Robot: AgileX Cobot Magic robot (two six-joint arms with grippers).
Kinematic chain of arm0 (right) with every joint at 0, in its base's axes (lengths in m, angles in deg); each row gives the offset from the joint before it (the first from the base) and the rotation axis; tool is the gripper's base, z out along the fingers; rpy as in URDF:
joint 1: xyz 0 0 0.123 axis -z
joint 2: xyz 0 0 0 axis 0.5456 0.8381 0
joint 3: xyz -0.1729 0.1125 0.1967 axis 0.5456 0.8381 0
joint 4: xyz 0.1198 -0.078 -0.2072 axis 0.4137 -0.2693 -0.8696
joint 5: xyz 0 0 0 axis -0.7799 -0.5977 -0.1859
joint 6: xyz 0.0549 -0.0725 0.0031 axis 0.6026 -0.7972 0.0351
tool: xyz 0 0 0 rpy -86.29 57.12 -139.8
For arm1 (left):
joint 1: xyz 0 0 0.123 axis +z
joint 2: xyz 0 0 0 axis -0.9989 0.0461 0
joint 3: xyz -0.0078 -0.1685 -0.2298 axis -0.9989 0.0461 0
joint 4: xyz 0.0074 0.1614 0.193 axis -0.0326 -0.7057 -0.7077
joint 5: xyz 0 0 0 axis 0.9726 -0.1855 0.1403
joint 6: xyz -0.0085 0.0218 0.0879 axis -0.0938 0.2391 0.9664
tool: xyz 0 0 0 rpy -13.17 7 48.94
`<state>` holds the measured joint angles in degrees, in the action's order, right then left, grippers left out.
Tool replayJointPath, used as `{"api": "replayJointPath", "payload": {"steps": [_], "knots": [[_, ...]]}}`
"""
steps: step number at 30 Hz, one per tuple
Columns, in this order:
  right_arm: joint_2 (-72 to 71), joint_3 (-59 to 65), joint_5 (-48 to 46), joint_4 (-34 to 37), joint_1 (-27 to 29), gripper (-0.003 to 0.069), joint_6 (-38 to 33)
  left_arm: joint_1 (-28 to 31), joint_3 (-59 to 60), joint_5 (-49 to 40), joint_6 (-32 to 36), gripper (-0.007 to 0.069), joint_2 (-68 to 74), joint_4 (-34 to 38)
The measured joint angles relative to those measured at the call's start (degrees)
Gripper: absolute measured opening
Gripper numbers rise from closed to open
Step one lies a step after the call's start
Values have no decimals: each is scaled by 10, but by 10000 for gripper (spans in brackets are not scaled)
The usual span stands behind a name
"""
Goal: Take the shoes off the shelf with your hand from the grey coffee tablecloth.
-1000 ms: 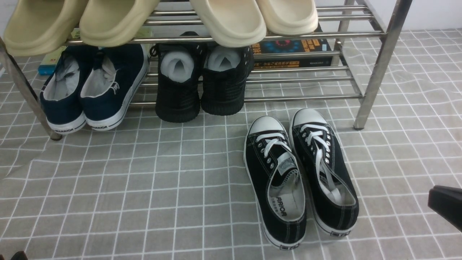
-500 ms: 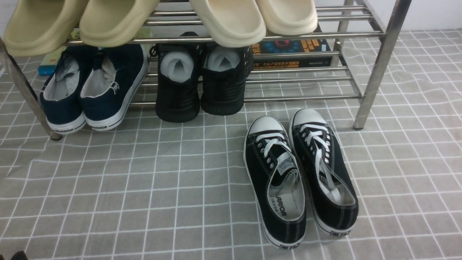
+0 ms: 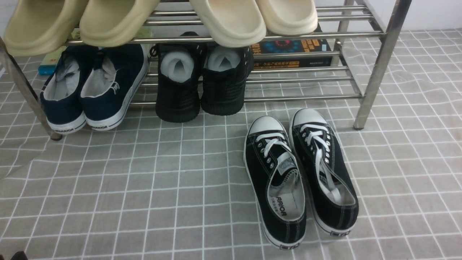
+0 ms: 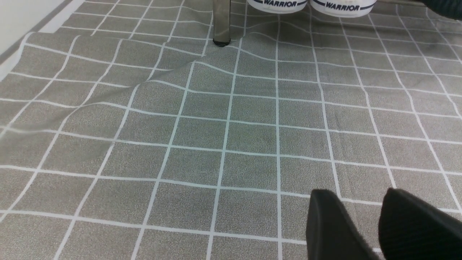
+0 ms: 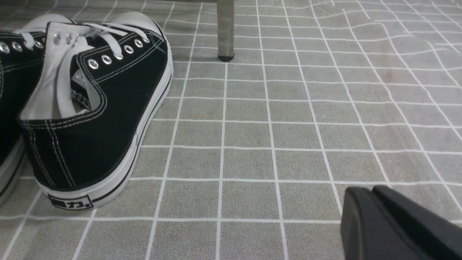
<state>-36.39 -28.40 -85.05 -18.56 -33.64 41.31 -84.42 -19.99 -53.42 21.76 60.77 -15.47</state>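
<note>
In the front view, the shoes (image 3: 301, 177) lie side by side in the lower right of the frame. They rest flat on the grey coffee tablecloth (image 3: 144, 187), toes pointing up-frame toward the shelf (image 3: 379, 68) and fully clear of its lower tubes. The navy slip-ons (image 3: 90, 90) and the black knit pair (image 3: 202, 86) sit on the rack in the upper left and upper centre. Only the tip of the left gripper shows in this view. In the left wrist view, the left gripper (image 4: 359, 196) is over bare cloth with its fingers parted and nothing between them, well apart from the shelf leg (image 4: 221, 21). In the right wrist view, the right gripper (image 5: 364, 196) has its fingers drawn almost together and carries nothing. It is over bare cloth well to the right of the shoes, not touching them. The pair looks already delivered, so the step in hand is probably a clean retreat. It is best to draw the right hand away without brushing the sole or dragging the creased cloth, which could shift the shoes.
</note>
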Motion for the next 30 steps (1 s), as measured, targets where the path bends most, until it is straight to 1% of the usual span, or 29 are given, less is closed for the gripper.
{"api": "replayJointPath", "payload": {"steps": [6,30], "knots": [[0,-3,-14,4,1,58,0,0,0,0,0,240,0,0],[0,-3,-14,7,1,84,0,0,0,0,0,240,0,0]]}}
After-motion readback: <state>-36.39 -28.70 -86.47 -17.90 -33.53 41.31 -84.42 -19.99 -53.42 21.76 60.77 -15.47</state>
